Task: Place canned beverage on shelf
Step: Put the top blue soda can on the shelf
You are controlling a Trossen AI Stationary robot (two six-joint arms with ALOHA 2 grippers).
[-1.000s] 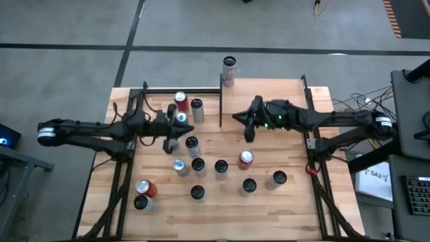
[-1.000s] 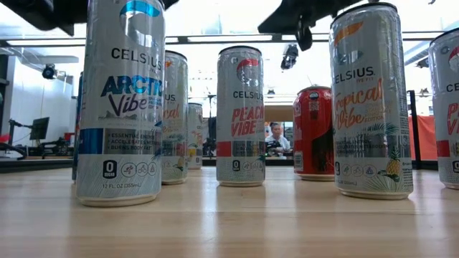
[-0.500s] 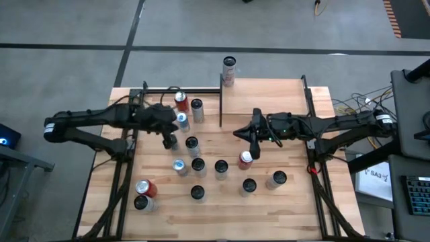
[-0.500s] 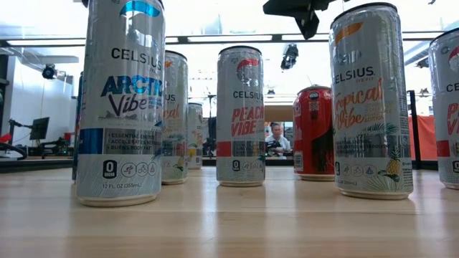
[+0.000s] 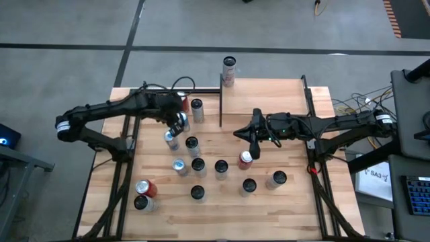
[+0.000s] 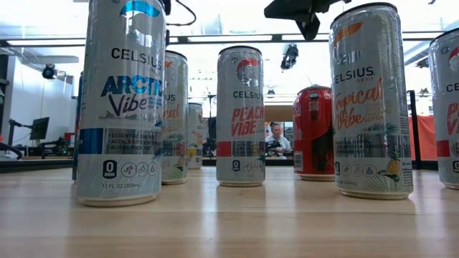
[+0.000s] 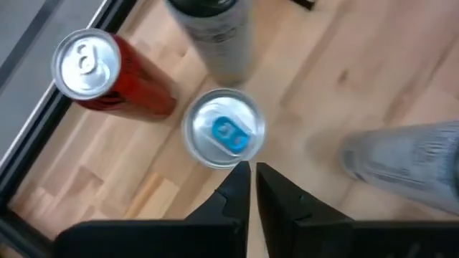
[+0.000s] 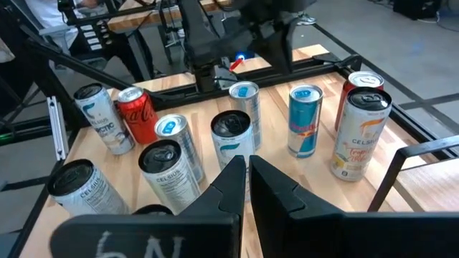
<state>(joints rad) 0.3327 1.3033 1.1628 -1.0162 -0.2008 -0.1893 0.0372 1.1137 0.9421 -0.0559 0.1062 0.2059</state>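
Observation:
Several canned beverages stand upright on the plank table, among them a silver can with a blue tab (image 7: pixel 224 130), a red can (image 7: pixel 93 72) beside it and another red can (image 5: pixel 246 159) mid-table. The shelf (image 5: pixel 265 97), a small light-wood board between black posts, sits at the far right; one can (image 5: pixel 229 69) stands at its far left corner. My left gripper (image 7: pixel 249 179) is shut and points steeply down just above the blue-tabbed can (image 5: pixel 180 119). My right gripper (image 5: pixel 249 139) is shut and nearly level, above the table just beyond the mid-table red can.
More cans crowd the table's middle and near left (image 5: pixel 143 191). A tall silver can (image 7: pixel 401 165) stands close beside my left gripper. Black frame rails (image 5: pixel 121 168) run along both table sides. Bare wood lies on the shelf board and at the near right (image 5: pixel 295 208).
My left gripper has tipped from nearly level to steeply downward and moved a little toward the far edge, ending over the blue-tabbed can, lower than before. My right gripper swung slightly toward the near edge, then kept still. No can has moved.

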